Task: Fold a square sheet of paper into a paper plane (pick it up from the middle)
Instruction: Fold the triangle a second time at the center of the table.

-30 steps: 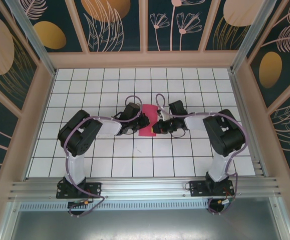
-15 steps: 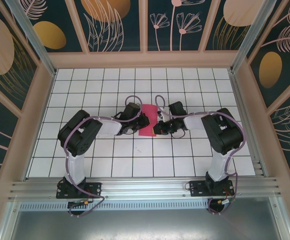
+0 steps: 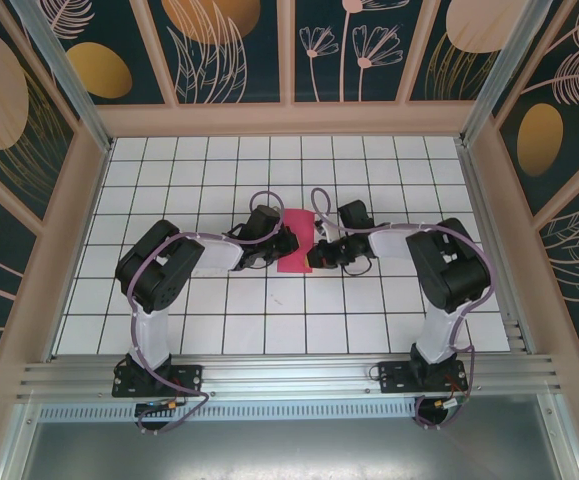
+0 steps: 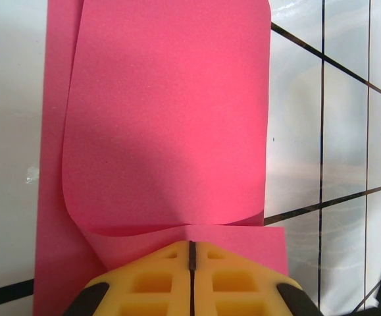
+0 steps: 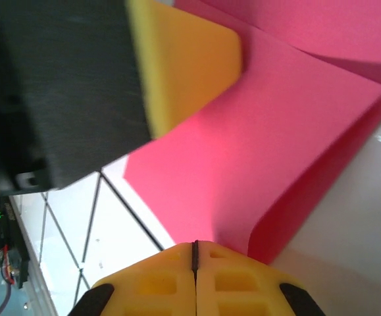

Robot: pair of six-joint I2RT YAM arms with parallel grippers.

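Jaws pressed together, left tool (image 4: 191, 246) and right tool (image 5: 195, 246) each touch the folded square sheet of paper (image 4: 170, 118)

Bright, even light (soft close-up blur)

We see white tiled floor (image 3: 269, 320) with black grid under the left claw (image 3: 289, 244), dark floral wall panels (image 3: 229, 50) in pale wood frames beyond and beside it, aluminium rail (image 3: 289, 375) along the near edge

Magenta-pink square sheet of paper (image 3: 297, 243), folded over on itself, upper flap bowed up, lying flat mid-table (image 3: 269, 320)
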